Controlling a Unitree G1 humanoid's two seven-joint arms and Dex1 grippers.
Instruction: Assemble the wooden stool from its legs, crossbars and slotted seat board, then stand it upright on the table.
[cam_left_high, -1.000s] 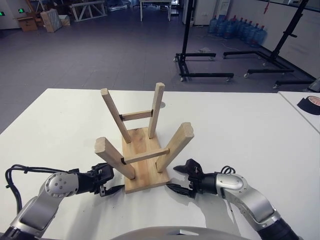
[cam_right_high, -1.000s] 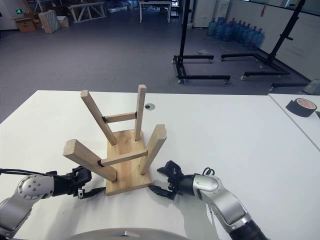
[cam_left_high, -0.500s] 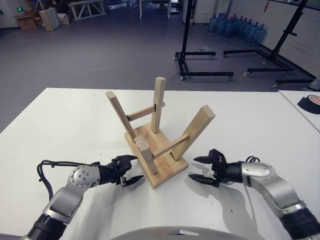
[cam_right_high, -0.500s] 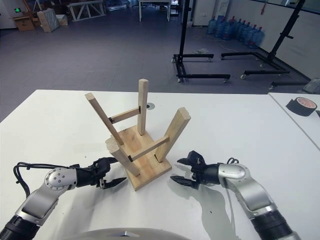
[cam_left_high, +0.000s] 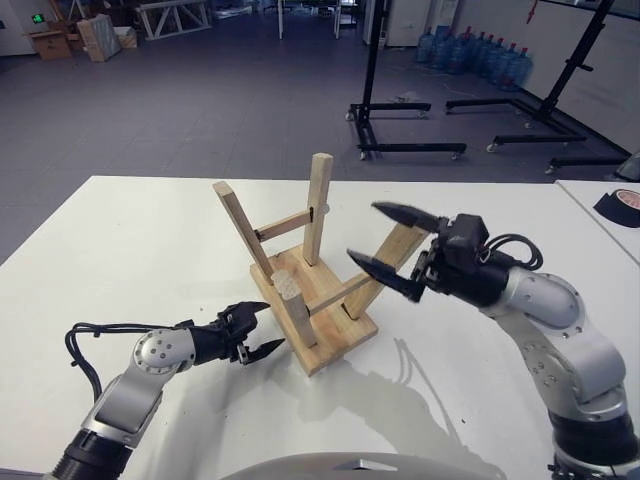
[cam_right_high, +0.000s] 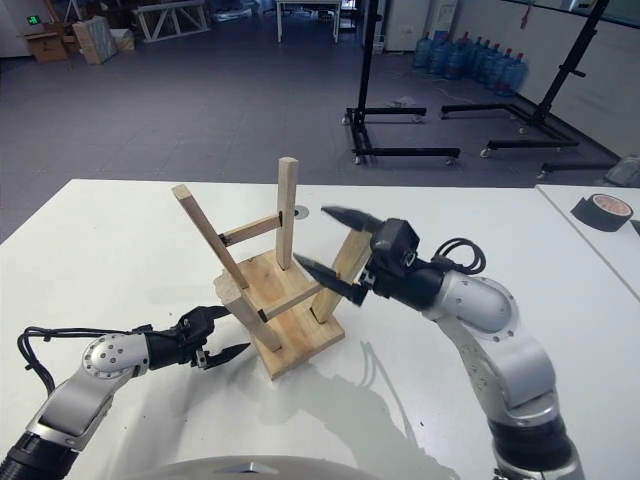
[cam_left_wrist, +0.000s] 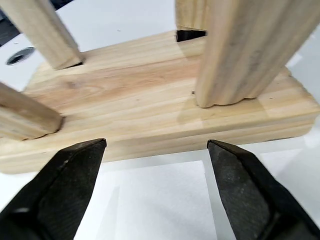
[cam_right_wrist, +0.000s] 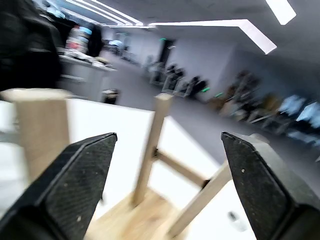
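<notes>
A broad white rectangular table (cam_left_high: 120, 230) carries a pale wooden stool (cam_left_high: 315, 220) standing upside down near its middle. The stool's flat slotted seat board (cam_left_high: 325, 342) lies directly on the surface, and its four legs point up. A small round grey grommet (cam_right_high: 301, 212) sits in the tabletop just behind the stool. To the right, a separate white table (cam_right_high: 625, 250) holds a black roll of tape (cam_right_high: 605, 212).

The stool (cam_left_high: 300, 262) stands upside down mid-table (cam_left_high: 120, 240), its seat board (cam_left_high: 335, 338) flat on the top. The left gripper (cam_left_high: 272, 325) lies low just left of the board's near corner. The right gripper (cam_left_high: 362, 230) is raised at the stool's right, near a leg's (cam_left_high: 372, 285) upper end.
</notes>
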